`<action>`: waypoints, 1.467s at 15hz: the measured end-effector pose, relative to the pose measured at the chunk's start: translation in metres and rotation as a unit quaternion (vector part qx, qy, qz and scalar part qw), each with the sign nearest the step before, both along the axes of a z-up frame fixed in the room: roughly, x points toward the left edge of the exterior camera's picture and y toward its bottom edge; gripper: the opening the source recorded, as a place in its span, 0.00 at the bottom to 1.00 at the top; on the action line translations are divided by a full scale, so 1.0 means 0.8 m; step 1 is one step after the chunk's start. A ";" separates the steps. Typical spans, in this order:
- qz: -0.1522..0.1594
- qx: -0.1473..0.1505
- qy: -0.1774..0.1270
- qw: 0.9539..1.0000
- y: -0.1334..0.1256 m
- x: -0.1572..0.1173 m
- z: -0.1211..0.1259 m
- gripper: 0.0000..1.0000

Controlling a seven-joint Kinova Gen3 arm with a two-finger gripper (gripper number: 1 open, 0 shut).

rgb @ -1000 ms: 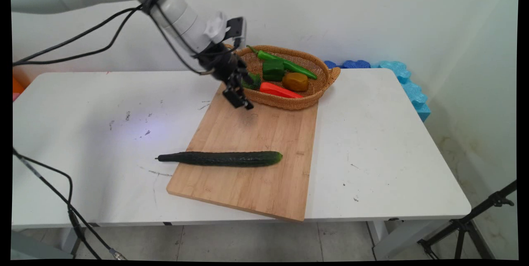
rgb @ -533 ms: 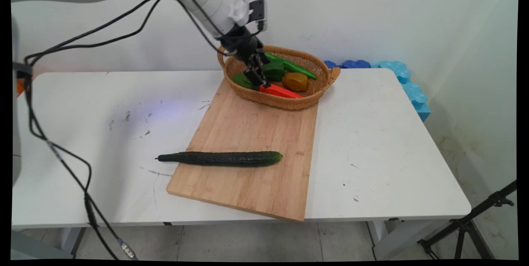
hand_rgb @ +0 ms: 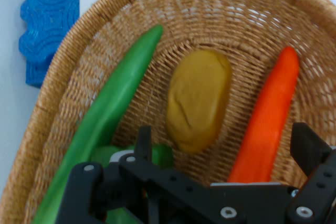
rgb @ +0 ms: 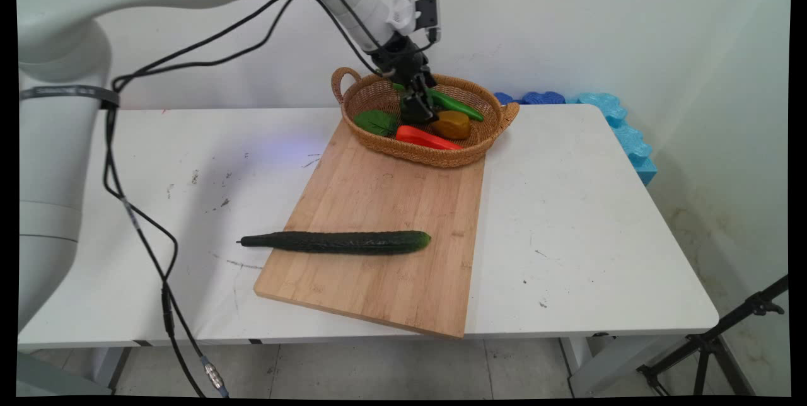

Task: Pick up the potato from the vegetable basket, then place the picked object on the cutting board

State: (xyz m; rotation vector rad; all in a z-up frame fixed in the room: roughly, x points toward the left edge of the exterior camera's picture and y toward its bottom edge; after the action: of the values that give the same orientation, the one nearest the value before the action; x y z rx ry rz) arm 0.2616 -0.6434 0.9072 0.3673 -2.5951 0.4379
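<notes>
Wicker basket (rgb: 485, 135) w/ potato (hand_rgb: 198, 99), carrot (hand_rgb: 265, 121), green pepper (hand_rgb: 113, 106).

White wall (rgb: 567, 21), white table (rgb: 567, 223) (scuffed), tiled floor (rgb: 378, 368), blue foam (rgb: 624, 128).

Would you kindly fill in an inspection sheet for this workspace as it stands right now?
Surface: white table with dark scuff marks; a wooden cutting board lies on it.
Job's things: wicker basket on the board's far end, holding a long green pepper, potato, carrot and green leaf; cucumber lies across the board, its stem end past the left edge.
Clutter: nothing seen.
Grippers: gripper low over the basket's middle, jaws apart, holding nothing.
Cables: black cables hang from the arm past the table's near left edge.
Surroundings: blue foam by the wall; black tripod at lower right.
</notes>
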 end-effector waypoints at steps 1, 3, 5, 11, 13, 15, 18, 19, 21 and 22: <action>-0.002 0.001 -0.001 1.000 -0.009 -0.005 -0.006 1.00; -0.003 0.003 -0.001 1.000 -0.025 -0.014 -0.018 1.00; -0.006 0.008 -0.002 1.000 -0.038 -0.023 -0.031 1.00; -0.015 0.021 -0.005 1.000 -0.058 -0.044 -0.062 1.00; -0.017 0.024 -0.005 1.000 -0.061 -0.049 -0.069 1.00; -0.018 0.026 -0.006 0.999 -0.063 -0.052 -0.074 0.00; -0.021 0.029 -0.008 0.999 -0.062 -0.056 -0.078 0.00; -0.021 0.030 -0.010 0.999 -0.061 -0.057 -0.078 0.00; -0.021 0.030 -0.011 0.999 -0.058 -0.058 -0.076 0.00; -0.021 0.029 -0.011 0.999 -0.056 -0.059 -0.073 0.00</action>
State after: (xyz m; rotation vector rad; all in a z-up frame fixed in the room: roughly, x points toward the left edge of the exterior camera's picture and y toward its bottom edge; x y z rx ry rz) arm 0.2144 -0.6878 0.8486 0.3279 -2.6371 0.3551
